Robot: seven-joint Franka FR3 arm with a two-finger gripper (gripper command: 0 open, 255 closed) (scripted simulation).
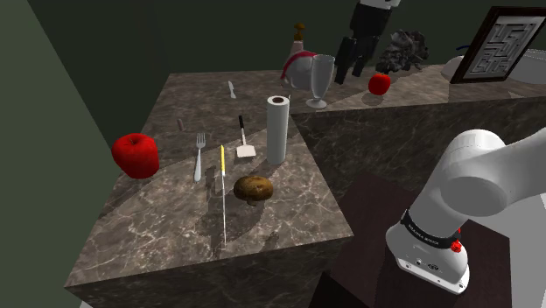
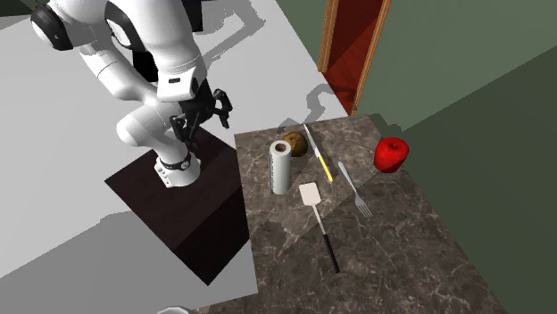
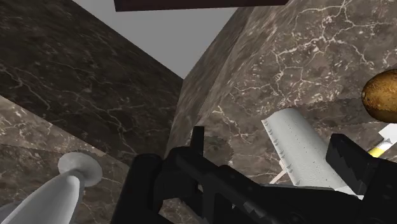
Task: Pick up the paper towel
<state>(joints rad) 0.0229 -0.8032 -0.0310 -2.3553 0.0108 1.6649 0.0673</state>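
Counter (image 1: 289, 206): marble top carrying everything you're working over.
Arm (image 1: 477, 179): reaching up and far from stand, holding hand high, likely to clear tall items.
Roll (image 1: 277, 129): your target, standing upright near counter's right edge in shoulder view. Spatula (image 1: 244, 147) lying just left, potato (image 1: 253, 187) sitting nearer.
Glass (image 1: 320, 80): standing beyond roll, crowding far side, so you're probably coming in from above.
Gripper (image 1: 352, 61): hovering high off to the side of roll, fingers spread, pinching nothing.

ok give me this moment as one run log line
stage: pre-grasp | gripper: jaws open, empty, high near glass | paper towel: upright on counter, untouched | next: likely move to roll
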